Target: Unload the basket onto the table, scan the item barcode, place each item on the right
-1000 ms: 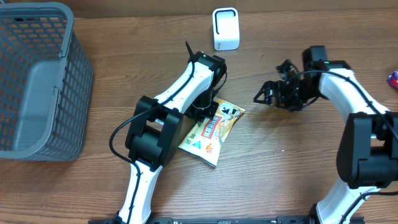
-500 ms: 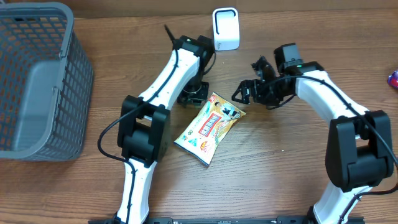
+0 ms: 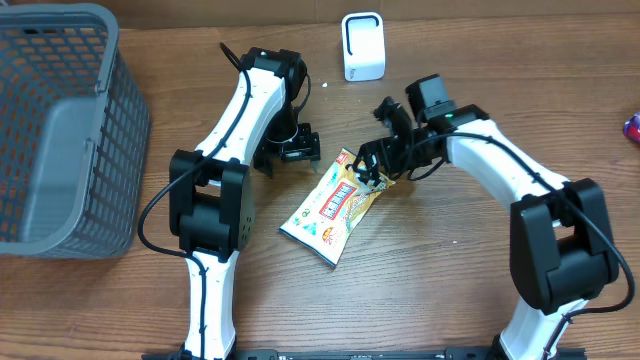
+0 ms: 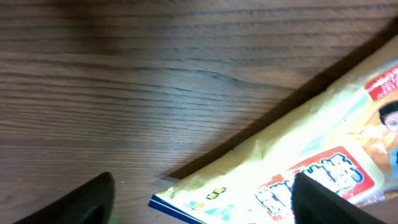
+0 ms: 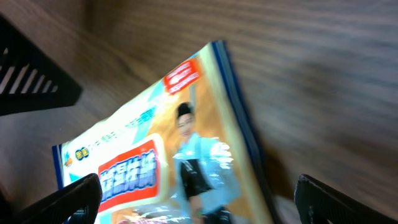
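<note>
Grey mesh basket [image 3: 60,130] sits at the far left of the wooden surface [image 3: 450,280], well apart from the action. Moving right, we meet the left arm reaching out over the wood, its end effector [image 3: 288,150] poised just beside the upper left edge of the snack packet [image 3: 335,205]. From the left wrist view the two dark fingertips [image 4: 93,198] stand wide apart at the bottom corners, with nothing gripped. Bare wood and the packet's pale, blue-trimmed corner lie beneath them.

Centre stage now: the packet lies flat on the surface between the two arms, set on a diagonal from lower left to upper right. It is yellow-orange with a red label band and a printed figure in light blue. Behind it, near the far edge, stands the white scanner unit [image 3: 362,45], apart from the packet.

Over to the right arm — its end effector [image 3: 372,168] is right over the packet's upper right end. The right wrist view shows its fingertips [image 5: 74,196] spread fully, one at each lower corner, the packet's printed face lying below and between them — not clamped, as far as can be seen. At the far right edge, a small purple object [image 3: 632,125] just peeks in.
</note>
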